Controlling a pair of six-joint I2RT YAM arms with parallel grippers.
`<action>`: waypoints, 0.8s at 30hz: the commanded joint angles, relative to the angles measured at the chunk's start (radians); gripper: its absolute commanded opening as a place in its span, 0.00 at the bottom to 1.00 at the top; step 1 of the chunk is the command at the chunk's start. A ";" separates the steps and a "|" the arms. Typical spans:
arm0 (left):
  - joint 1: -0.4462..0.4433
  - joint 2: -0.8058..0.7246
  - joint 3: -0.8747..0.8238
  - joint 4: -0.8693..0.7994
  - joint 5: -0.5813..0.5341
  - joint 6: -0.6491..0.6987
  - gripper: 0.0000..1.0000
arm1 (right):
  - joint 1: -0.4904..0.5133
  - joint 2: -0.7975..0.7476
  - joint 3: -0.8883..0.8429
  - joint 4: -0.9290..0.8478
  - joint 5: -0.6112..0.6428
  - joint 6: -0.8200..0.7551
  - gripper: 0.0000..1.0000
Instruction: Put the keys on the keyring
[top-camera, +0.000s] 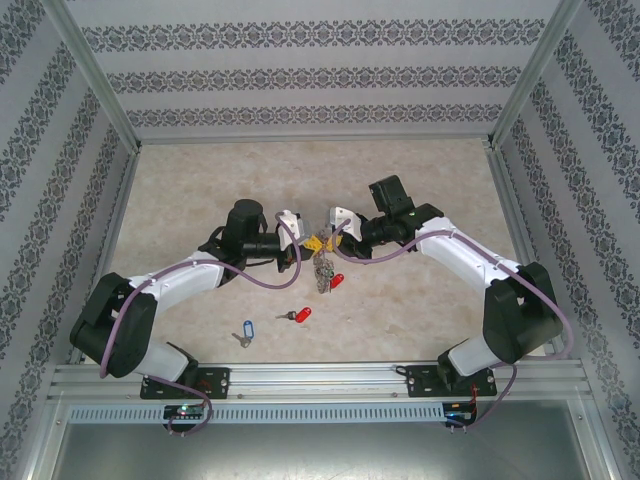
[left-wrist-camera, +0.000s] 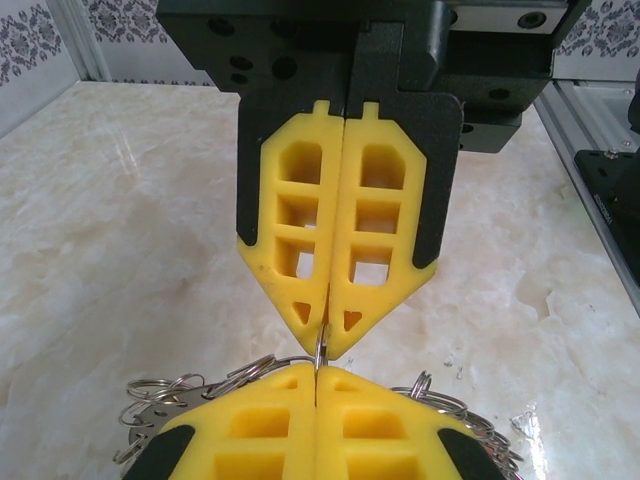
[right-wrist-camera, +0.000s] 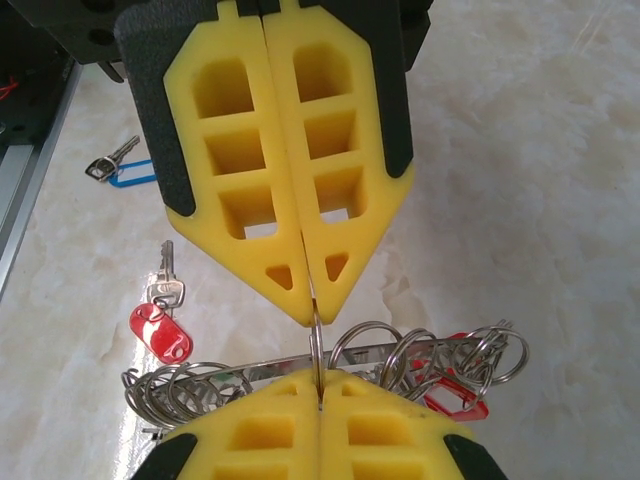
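Nearest the arm bases, two loose keys lie flat on the pale marble-patterned table (top-camera: 420, 180). One is the blue-tagged key (top-camera: 245, 332), a small silver metal key on an oblong blue plastic tag. A little farther in and to its right is the red-tagged key (top-camera: 298, 315), the same kind with a red tag. The two do not touch.

Farther in, at the table's middle, is the keyring (top-camera: 322, 270), a large grey metal ring fringed with many small wire loops and a few coloured tags. It is lifted, not resting on the table. The left gripper (left-wrist-camera: 315, 378) and right gripper (right-wrist-camera: 320, 385) meet tip to tip over it. Each has its yellow fingers pressed together on one thin wire loop.

The loose keys look light, stiff and thin, and likely to skid on the smooth surface. The thicker plastic tag seems the better place to hold. The keyring is probably heavier, and its loose loops could swing or slip.
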 joint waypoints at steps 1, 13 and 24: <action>-0.009 -0.004 0.048 -0.059 0.043 0.059 0.06 | -0.002 -0.026 -0.013 0.013 -0.026 -0.013 0.00; -0.009 0.011 0.079 -0.137 0.055 0.098 0.17 | -0.002 -0.037 -0.017 0.020 -0.026 -0.016 0.00; -0.010 0.041 0.112 -0.170 0.052 0.120 0.23 | 0.000 -0.045 -0.020 0.016 -0.027 -0.019 0.00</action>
